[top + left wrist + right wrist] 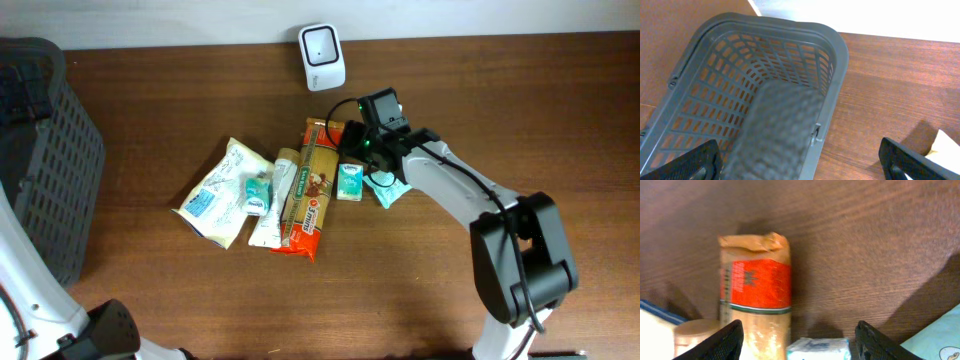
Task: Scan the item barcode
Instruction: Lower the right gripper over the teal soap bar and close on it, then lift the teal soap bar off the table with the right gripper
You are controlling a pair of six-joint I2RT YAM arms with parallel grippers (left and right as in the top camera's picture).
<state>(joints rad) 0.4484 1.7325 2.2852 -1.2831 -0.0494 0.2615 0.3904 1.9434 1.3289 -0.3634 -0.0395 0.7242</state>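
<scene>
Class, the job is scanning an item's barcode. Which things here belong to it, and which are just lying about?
Belong: white scanner; right gripper; small teal box and orange packet beneath it, the likely candidates.
Lying about: grey basket; white pouch; tube; light-blue packet; left gripper, open above the basket.

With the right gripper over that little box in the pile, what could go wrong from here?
The right gripper straddles the small box, which lies right beside the pasta pack; a finger may catch and drag that pack. The teal packet close on the other side could get pinched too. No barcode shows on the box, so it may face the scanner wrongly.
</scene>
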